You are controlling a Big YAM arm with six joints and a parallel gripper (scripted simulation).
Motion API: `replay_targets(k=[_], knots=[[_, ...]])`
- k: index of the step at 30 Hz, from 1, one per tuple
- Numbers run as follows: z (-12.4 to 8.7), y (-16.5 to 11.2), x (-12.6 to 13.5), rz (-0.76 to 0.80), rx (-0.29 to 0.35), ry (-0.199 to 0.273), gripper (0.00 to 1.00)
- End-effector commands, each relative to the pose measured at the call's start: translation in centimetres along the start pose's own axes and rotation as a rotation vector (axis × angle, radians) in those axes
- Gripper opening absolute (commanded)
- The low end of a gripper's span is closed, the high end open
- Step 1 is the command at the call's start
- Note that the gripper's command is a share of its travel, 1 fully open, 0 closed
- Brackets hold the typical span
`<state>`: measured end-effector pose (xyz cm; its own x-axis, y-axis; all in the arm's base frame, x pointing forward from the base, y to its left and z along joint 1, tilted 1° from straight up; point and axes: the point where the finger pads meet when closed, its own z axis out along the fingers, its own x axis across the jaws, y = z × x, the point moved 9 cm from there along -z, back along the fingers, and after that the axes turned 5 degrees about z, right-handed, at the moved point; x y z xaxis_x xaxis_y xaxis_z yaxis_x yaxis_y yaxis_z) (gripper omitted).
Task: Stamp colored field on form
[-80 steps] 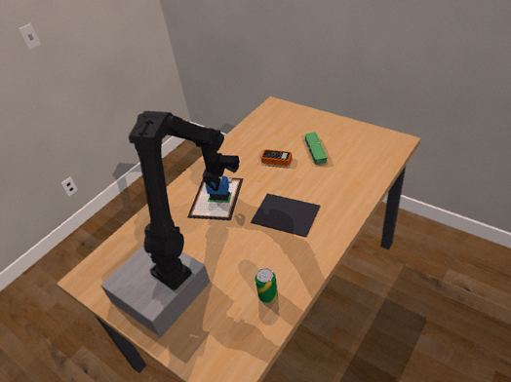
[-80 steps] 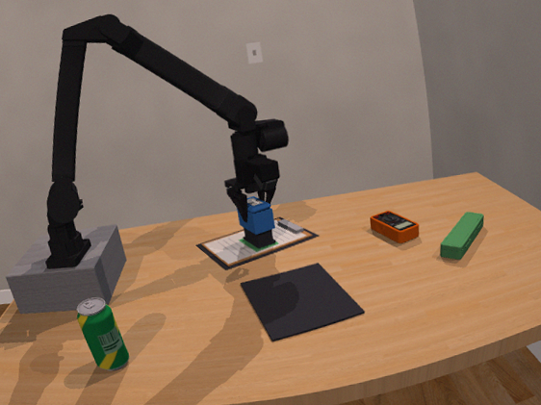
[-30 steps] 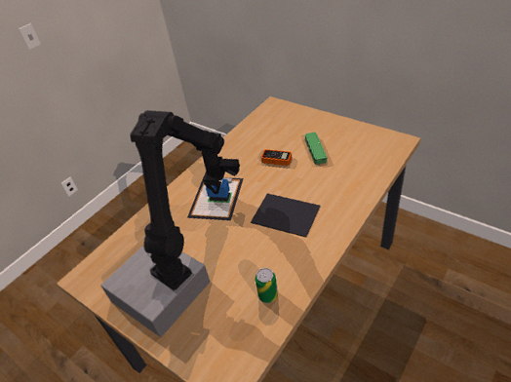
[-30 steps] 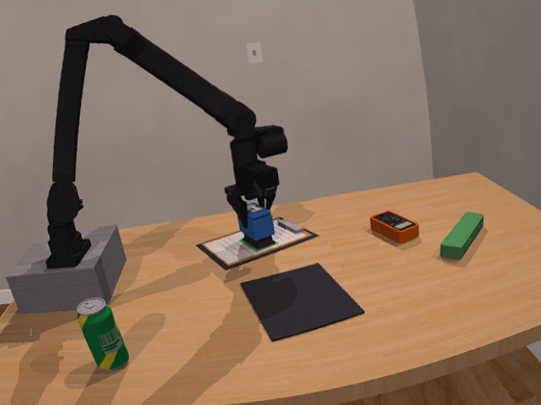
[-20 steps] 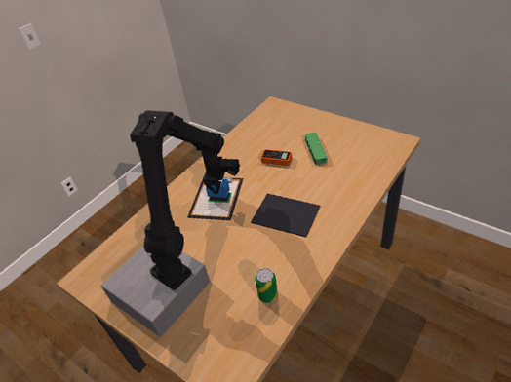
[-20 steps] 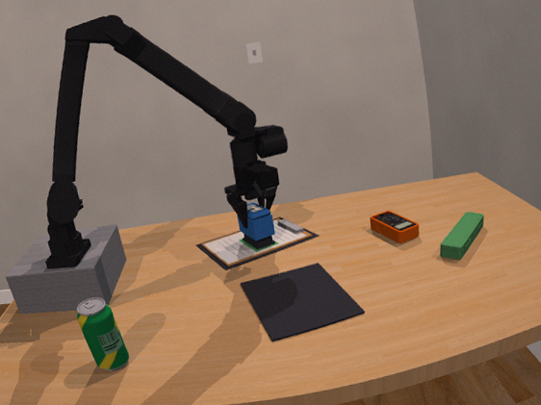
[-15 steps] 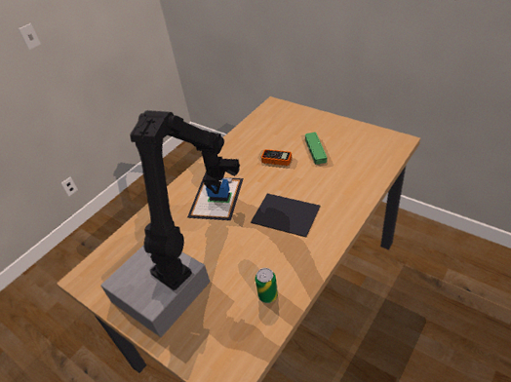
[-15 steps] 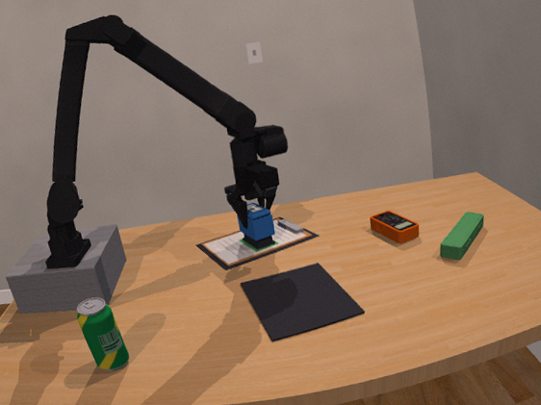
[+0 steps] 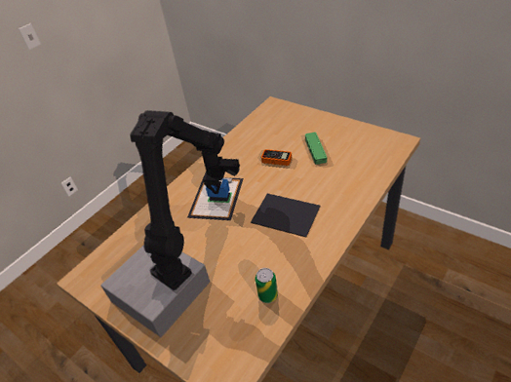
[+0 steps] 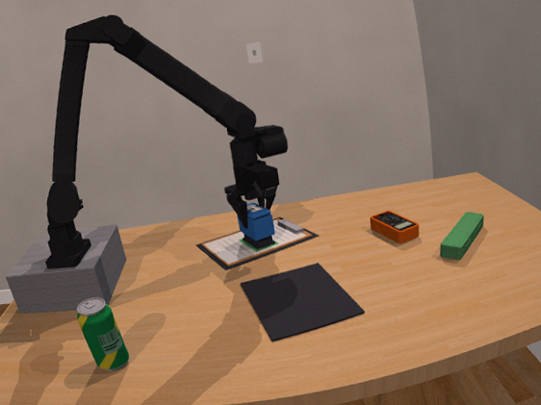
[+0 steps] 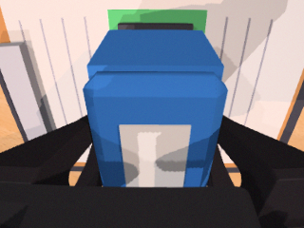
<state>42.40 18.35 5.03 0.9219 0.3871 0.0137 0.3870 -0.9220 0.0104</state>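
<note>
The gripper (image 10: 253, 206) clamps the blue stamp (image 10: 256, 225), whose pale label (image 11: 155, 155) looks blank.

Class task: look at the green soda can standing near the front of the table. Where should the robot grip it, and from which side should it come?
Grip the green soda can across its round side wall at mid-height, coming in level from the side. It stands upright and apart from other things, so its curved sides are free all round. The hand is currently shut on the blue stamp, so it would have to set that down first.
</note>
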Motion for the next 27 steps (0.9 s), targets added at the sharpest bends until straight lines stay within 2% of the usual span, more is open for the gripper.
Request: replay_targets(k=[1, 5, 7, 8, 27], knots=[[1.80, 0.36, 0.09, -0.003, 0.000, -0.006, 0.33], [2.77, 0.39, -0.04, -0.003, 0.000, -0.009, 0.33], [2.77, 0.39, -0.04, -0.003, 0.000, -0.009, 0.33], [2.41, 0.38, 0.89, -0.003, 0.000, 0.012, 0.33], [2.58, 0.37, 0.77, -0.003, 0.000, 0.009, 0.33]])
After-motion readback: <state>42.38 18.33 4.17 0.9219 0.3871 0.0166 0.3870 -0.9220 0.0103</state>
